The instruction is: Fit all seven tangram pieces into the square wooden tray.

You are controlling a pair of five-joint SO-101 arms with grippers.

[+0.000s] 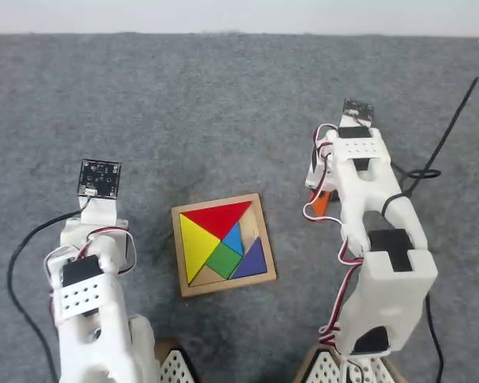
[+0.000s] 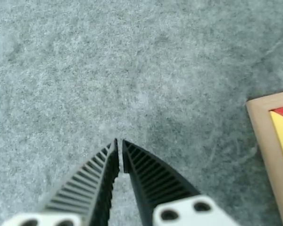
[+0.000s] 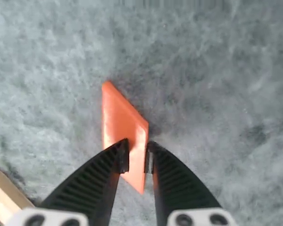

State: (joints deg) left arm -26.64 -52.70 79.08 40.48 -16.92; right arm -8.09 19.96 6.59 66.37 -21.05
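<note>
The square wooden tray [image 1: 178,252] lies on the grey carpet between the two arms, holding red [image 1: 219,217], yellow [image 1: 193,246], blue [image 1: 234,238], green [image 1: 223,258] and purple [image 1: 252,259] pieces. Bare wood shows at its right edge and bottom left. An orange piece [image 3: 121,123] lies flat, clamped by my right gripper [image 3: 136,157], to the right of the tray; a bit of orange [image 1: 322,202] shows under that arm. My left gripper [image 2: 120,153] is shut with nothing in it, over carpet left of the tray's corner [image 2: 269,127].
Grey carpet [image 1: 223,104] covers the whole surface, with wide free room behind the tray. Black cables [image 1: 447,136] trail from the right arm and the left arm [image 1: 20,247]. The arm bases sit at the near edge.
</note>
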